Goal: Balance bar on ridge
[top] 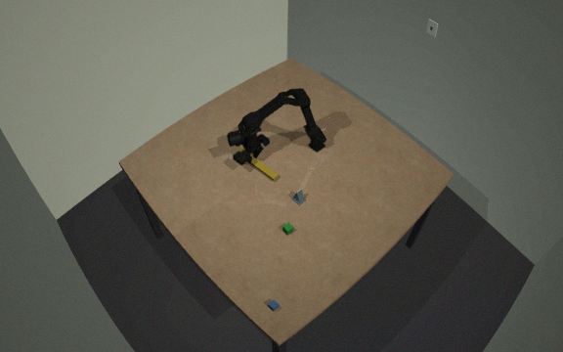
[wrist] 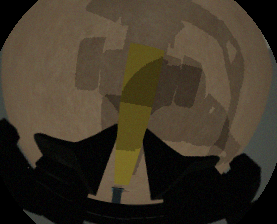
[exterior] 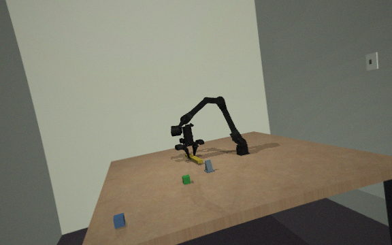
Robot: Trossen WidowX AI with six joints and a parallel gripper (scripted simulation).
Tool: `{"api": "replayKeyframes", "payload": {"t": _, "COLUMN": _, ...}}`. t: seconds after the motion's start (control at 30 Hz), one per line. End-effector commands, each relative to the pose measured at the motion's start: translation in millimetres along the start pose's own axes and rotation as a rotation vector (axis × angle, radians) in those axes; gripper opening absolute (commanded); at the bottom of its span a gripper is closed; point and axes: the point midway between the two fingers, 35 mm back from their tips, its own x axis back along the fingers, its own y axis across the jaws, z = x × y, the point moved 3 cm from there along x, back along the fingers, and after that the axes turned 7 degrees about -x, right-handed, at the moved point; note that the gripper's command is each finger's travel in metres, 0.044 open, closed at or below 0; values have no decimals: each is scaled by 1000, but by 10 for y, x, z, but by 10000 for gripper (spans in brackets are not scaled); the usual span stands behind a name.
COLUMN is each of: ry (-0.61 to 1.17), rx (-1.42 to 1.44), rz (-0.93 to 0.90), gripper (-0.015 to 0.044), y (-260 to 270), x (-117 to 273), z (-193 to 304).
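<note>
1. pale wall (top: 140, 59) (exterior: 141, 68) fills the top view's 10 o'clock side, behind a brown surface (top: 350, 215) (exterior: 267, 177) (wrist: 49, 90). the black arm (top: 272, 107) (exterior: 228, 117) arches over it, with the jaws toward 10 o'clock from the ridge (top: 299, 198) (exterior: 209, 166) (wrist: 117, 195). the yellow bar (top: 265, 170) (exterior: 196, 159) (wrist: 135, 117) lies on that same side, well off the ridge. a green cube (top: 287, 228) (exterior: 186, 180) sits at the ridge's 7 o'clock, a blue block (top: 274, 305) (exterior: 119, 220) at the cube's 6.
2. from the exterior, the jaws point down and pinch the bar, low at the surface; i can't tell whether it touches. the ridge stands upright, with the cube at its 8 o'clock and the block farther out that way.
3. in the wrist view the bar runs roughly 12 to 6 o'clock, pinched between the jaws' two tips. the ridge peeks out at 6, past the bar's end.
</note>
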Motion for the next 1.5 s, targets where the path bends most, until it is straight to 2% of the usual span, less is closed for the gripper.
{"api": "replayKeyframes", "payload": {"t": 0.0, "ry": -2, "rx": -1, "rz": -9, "gripper": 0, "y": 27, "x": 137, "z": -9}}
{"api": "replayKeyframes", "payload": {"t": 1.1, "ry": 2, "rx": -4, "rz": -9, "gripper": 0, "y": -17, "x": 989, "z": 7}}
{"api": "replayKeyframes", "payload": {"t": 1.47, "ry": 5, "rx": -6, "rz": -10, "gripper": 0, "y": 63, "x": 1009, "z": 295}}
